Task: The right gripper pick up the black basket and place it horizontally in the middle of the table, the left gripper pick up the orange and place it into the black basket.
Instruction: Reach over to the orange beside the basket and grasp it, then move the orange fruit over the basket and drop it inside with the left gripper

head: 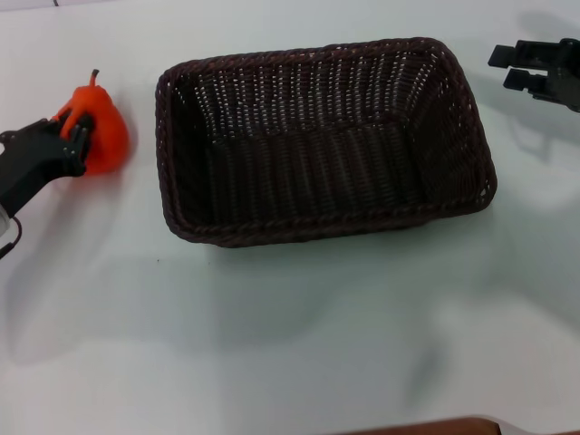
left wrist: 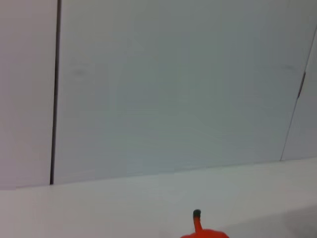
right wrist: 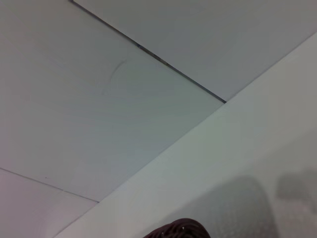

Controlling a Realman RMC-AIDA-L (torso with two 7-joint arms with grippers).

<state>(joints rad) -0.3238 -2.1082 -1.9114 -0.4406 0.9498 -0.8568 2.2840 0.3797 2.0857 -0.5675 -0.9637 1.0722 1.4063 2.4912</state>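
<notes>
The black basket (head: 326,136) lies lengthwise across the middle of the white table (head: 290,335), open side up and empty. One corner of it shows in the right wrist view (right wrist: 179,230). The orange (head: 104,127) is left of the basket, stem pointing to the back. Its stem and top show in the left wrist view (left wrist: 200,229). My left gripper (head: 74,129) comes in from the left edge, its fingers closed around the orange's left side. My right gripper (head: 512,68) hangs open and empty at the far right, beyond the basket's back right corner.
A brown edge (head: 435,426) runs along the table's front. A pale panelled wall (left wrist: 173,89) stands behind the table.
</notes>
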